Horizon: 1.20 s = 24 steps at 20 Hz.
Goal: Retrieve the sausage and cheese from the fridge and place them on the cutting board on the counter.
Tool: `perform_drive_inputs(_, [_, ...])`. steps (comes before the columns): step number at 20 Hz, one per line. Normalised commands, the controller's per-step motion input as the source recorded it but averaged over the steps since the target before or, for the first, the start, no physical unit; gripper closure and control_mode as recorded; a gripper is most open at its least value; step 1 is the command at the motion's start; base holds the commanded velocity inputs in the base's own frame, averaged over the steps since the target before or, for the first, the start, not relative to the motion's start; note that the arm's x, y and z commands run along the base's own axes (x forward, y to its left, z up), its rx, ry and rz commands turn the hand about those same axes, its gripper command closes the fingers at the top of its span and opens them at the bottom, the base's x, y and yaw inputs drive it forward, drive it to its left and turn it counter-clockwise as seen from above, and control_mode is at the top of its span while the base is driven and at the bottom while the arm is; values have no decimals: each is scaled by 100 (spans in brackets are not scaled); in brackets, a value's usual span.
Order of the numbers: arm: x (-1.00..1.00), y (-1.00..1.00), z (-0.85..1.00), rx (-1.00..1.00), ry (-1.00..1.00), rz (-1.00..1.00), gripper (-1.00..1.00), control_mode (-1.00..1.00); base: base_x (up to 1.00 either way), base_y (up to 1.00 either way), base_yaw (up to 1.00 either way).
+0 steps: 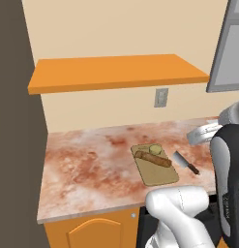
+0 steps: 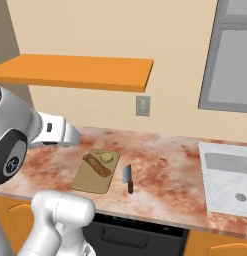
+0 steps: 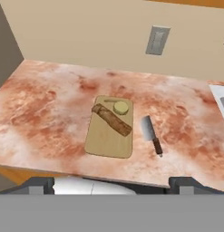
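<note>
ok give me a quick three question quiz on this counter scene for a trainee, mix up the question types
1. True or false: the sausage lies on the cutting board.
2. Multiple choice: where is the cheese? A) on the bare counter B) on the board, at its far end next to the sausage C) in the sink
3. Fill in: the tool lying on the counter beside the board, on its sink side, is a ____.

Key
1. True.
2. B.
3. Cleaver, blade toward the wall, handle toward the counter's front edge.
</note>
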Motion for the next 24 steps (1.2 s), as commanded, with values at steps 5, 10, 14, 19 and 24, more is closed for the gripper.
perform_drive_inputs(5, [0, 0, 0, 0, 0, 0, -100, 100, -21, 13, 0])
perform_drive_inputs(10, [0, 0, 0, 0, 0, 0, -100, 100, -98, 1, 0])
perform_drive_inputs(14, [0, 0, 0, 0, 0, 0, -100, 100, -100, 0, 0])
perform_drive_inputs(19, [0, 0, 0, 0, 0, 0, -100, 100, -42, -31, 63])
perform_drive_inputs(24, [0, 0, 0, 0, 0, 0, -100, 100, 0, 0, 100])
